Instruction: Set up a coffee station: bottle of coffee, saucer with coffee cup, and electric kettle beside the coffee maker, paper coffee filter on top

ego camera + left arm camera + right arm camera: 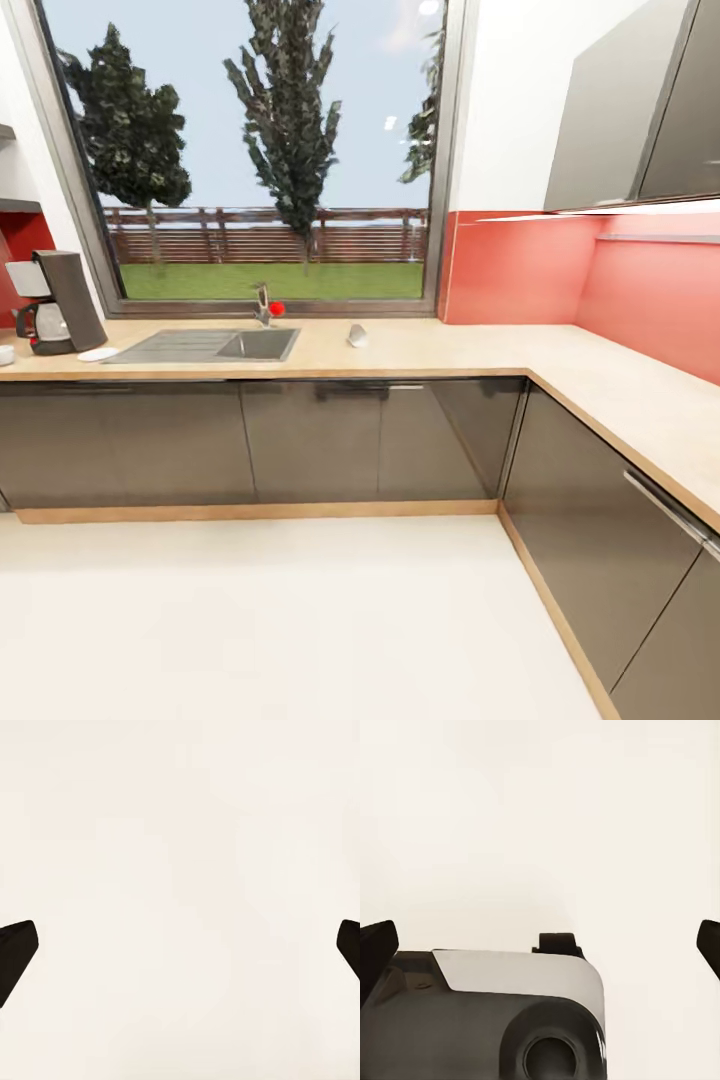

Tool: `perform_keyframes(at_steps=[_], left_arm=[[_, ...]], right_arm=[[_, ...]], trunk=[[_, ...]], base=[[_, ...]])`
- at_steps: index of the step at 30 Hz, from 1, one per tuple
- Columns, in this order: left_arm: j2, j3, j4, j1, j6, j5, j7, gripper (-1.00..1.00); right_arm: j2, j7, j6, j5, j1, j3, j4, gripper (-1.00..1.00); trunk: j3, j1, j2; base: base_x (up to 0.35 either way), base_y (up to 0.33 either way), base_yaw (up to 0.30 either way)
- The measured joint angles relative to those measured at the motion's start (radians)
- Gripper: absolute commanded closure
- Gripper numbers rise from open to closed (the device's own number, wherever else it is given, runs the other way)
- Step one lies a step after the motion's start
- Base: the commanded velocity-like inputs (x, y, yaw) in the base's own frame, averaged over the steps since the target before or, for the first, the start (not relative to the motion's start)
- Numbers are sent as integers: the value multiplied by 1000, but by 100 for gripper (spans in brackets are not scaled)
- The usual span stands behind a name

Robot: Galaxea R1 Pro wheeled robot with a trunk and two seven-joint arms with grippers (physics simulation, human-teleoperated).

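Distance explains your idle grippers: left gripper [180, 945] and right gripper [540, 945] hang spread and empty, while coffee maker [58, 302] and saucer [97, 354] wait far left on the countertop [440, 352].

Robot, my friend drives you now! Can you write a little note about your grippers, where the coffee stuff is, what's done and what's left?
Left gripper: open, empty, over pale floor. Right gripper: open, empty.
Coffee maker stands on the kitchen countertop, left of the sink. Saucer lies beside it, nothing on it. Paper coffee filter lies on the counter right of the sink.
Done: coffee maker and saucer placed.
Left: filter onto the maker; cup, bottle and kettle still to bring.
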Motion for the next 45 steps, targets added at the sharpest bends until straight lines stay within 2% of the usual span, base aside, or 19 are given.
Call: perform_keyframes(at_steps=[2, 3, 4, 8, 11, 16, 21, 27, 36, 45], left_arm=[[10, 0, 5, 1, 1, 0, 1, -100], [24, 0, 35, 2, 3, -1, 1, -100], [42, -1, 106, 3, 2, -1, 2, -100], [62, -3, 236, 5, -1, -3, 3, -100], [84, -3, 290, 7, -1, -1, 4, -100], [96, -4, 363, 8, -2, 3, 4, -100], [99, 0, 416, 8, 0, 5, 15, -100], [95, 5, 417, 8, -2, 4, 19, -100], [56, 4, 405, 8, -39, 4, 16, -100], [38, 2, 404, 6, -42, 10, 21, -100]], right_arm=[[0, 0, 0, 0, 0, 0, 0, -100], [0, 0, 0, 0, 0, 0, 0, -100], [0, 0, 0, 1, 0, 0, 0, -100], [0, 0, 0, 0, 0, 0, 0, -100], [0, 0, 0, 1, 0, 0, 0, -100], [0, 0, 0, 4, 0, 1, 1, -100], [3, 0, 0, 6, 0, 2, 1, -100], [3, 0, 0, 7, 0, 3, 2, -100], [3, 0, 0, 7, 0, 4, 2, -100], [5, 0, 0, 7, 0, 4, 2, -100]], trunk=[[0, 0, 0], [0, 0, 0], [0, 0, 0], [0, 0, 0], [0, 0, 0], [0, 0, 0], [0, 0, 0], [0, 0, 0], [0, 1, 0], [3, -3, 7]], base=[[344, 0, 0], [345, 0, 0], [345, 0, 0], [345, 0, 0], [344, 0, 0], [344, 0, 0], [344, 0, 0], [345, 0, 0], [175, 0, 0], [4, 0, 0]])
